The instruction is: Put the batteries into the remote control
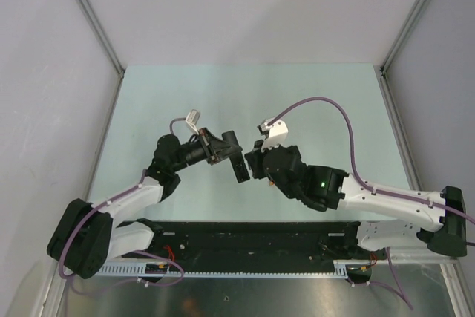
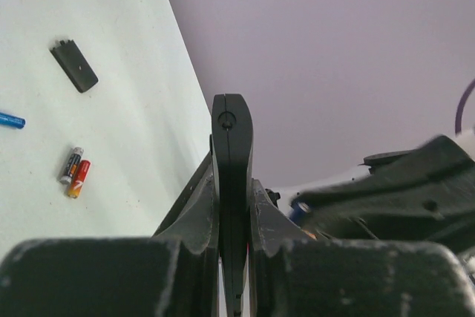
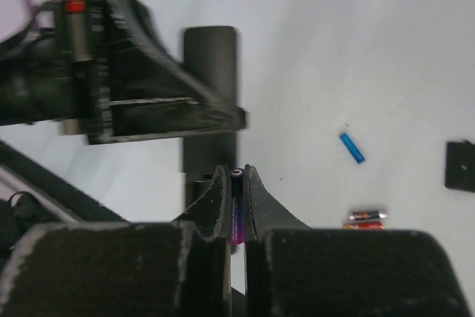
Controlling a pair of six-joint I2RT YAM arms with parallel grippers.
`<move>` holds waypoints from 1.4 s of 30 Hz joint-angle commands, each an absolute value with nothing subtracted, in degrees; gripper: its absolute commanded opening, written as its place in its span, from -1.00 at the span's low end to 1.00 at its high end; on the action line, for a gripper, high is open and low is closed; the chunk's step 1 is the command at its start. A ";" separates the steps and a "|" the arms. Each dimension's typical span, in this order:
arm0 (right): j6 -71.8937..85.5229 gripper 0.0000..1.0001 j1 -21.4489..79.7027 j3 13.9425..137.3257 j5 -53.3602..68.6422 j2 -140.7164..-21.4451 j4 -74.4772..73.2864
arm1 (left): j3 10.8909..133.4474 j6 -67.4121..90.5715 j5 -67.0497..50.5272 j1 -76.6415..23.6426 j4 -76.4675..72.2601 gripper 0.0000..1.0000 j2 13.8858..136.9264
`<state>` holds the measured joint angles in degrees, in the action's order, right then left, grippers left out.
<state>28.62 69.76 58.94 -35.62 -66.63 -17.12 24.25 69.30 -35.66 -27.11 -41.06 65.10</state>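
Left pincer (image 1: pixel 231 156), right pincer (image 1: pixel 256 162): seemingly tip-to-tip

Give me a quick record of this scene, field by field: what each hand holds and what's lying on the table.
Left hand: shut on the remote control, held in the air
Right hand: shut on one battery, close to the remote control
On table: pair of batteries side by side; blue cylinder; small black flat piece
Batteries loaded: cannot tell
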 commanded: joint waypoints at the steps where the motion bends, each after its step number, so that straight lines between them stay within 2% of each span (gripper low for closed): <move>1: 23.99 -1.00 72.51 59.15 -37.27 -66.53 -7.47 | 26.81 70.40 -34.89 -28.30 -43.15 -1.00 66.00; 11: 24.26 -1.00 74.88 59.15 -38.58 -70.22 -5.98 | 27.16 71.45 -35.16 -29.00 -43.86 -1.00 66.53; 27: 23.55 -1.00 79.63 58.19 -51.58 -72.78 -3.43 | 26.81 73.92 -34.19 -29.00 -44.74 -1.00 64.78; 42: 24.34 -1.00 79.63 56.78 -51.94 -72.42 -4.83 | 26.89 74.44 -34.45 -28.92 -46.05 -1.00 64.86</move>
<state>23.40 79.40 57.19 -49.89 -73.19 -5.37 24.77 73.36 -34.65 -28.56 -42.41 66.30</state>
